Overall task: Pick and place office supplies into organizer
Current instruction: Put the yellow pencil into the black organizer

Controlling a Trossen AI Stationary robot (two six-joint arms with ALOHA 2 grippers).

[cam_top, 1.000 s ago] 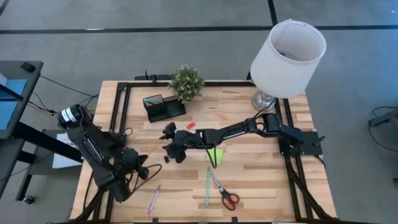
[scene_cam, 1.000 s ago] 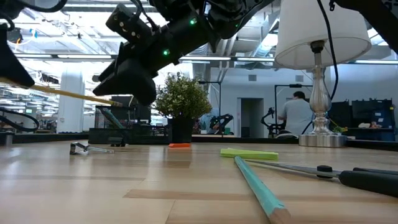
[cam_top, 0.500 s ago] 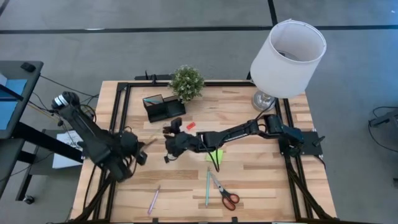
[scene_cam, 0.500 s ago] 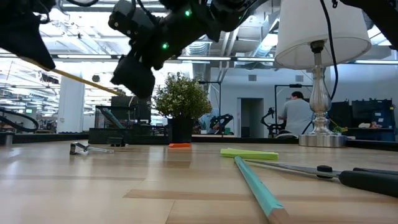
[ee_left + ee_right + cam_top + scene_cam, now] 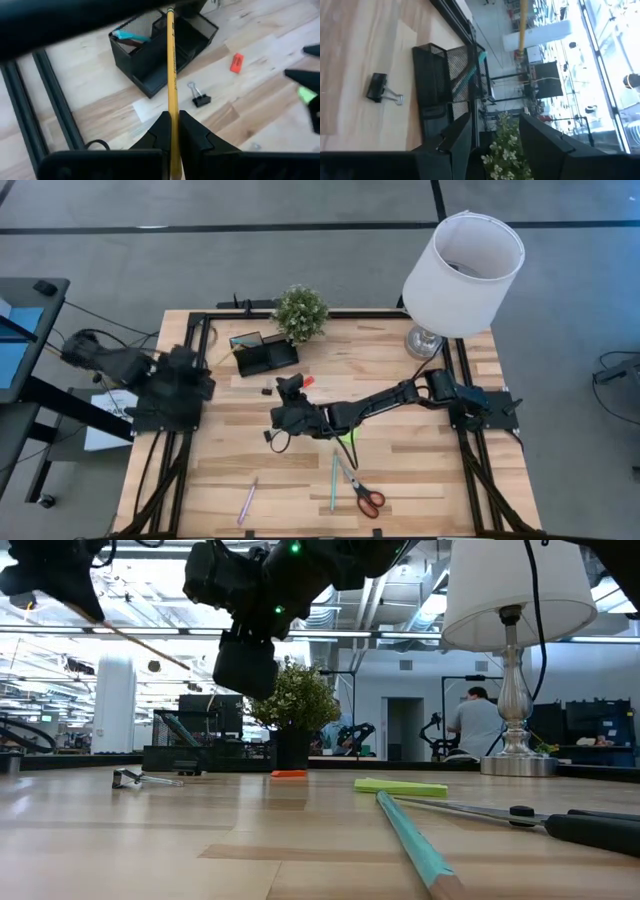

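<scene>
- Over the tabletop's (image 5: 420, 470) 9 o'clock edge, left tool (image 5: 172, 131) is clamped on yellow pencil (image 5: 172, 75), tip aimed at organizer (image 5: 264, 353).
- Organizer sits at 11 o'clock beside plant (image 5: 301, 312); teal pen (image 5: 129, 36) already inside.
- Right tool (image 5: 292, 388) hovers mid-table, fingers apart, empty, near binder clip (image 5: 199, 97) and red piece (image 5: 237, 63).
- Left out: sticky note (image 5: 346, 429), teal pencil (image 5: 333, 477), scissors (image 5: 362, 492), pink pen (image 5: 247, 500) toward 6 o'clock.
- Judged early: most items remain.
</scene>
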